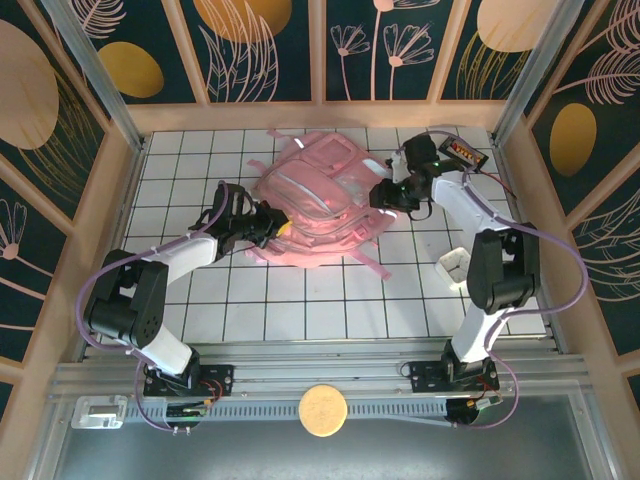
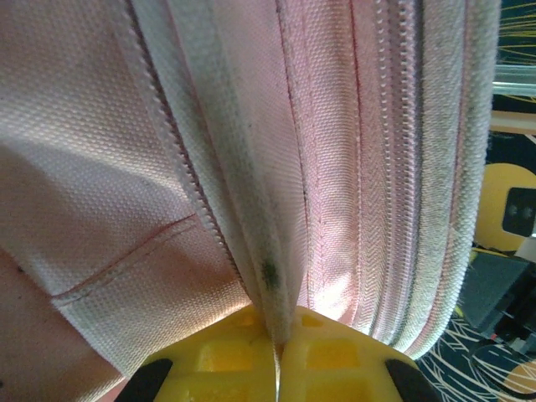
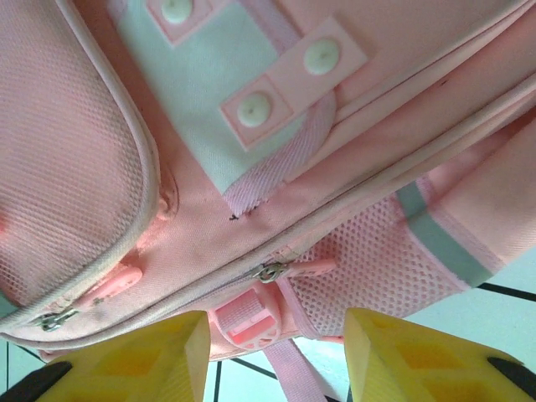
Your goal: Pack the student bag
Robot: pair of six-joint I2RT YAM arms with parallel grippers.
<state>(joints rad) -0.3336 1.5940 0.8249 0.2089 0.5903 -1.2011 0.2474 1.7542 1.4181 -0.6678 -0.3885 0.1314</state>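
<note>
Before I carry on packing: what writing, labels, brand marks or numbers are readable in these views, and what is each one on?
No text can be read in any view.
On the small black box at the far right of the table: a red-and-yellow label, too small to read.
On the student bag: no print, brand mark or number shows on the fabric seen from above or in either wrist view.

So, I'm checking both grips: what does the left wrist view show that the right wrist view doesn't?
Left wrist: the left gripper shut on the pale trim of the student bag, beside rows of zipper teeth. Right wrist: the right gripper open, below a zipper pull, round snaps, a mesh pocket and the tiled table. Both: the pink bag fabric up close.
</note>
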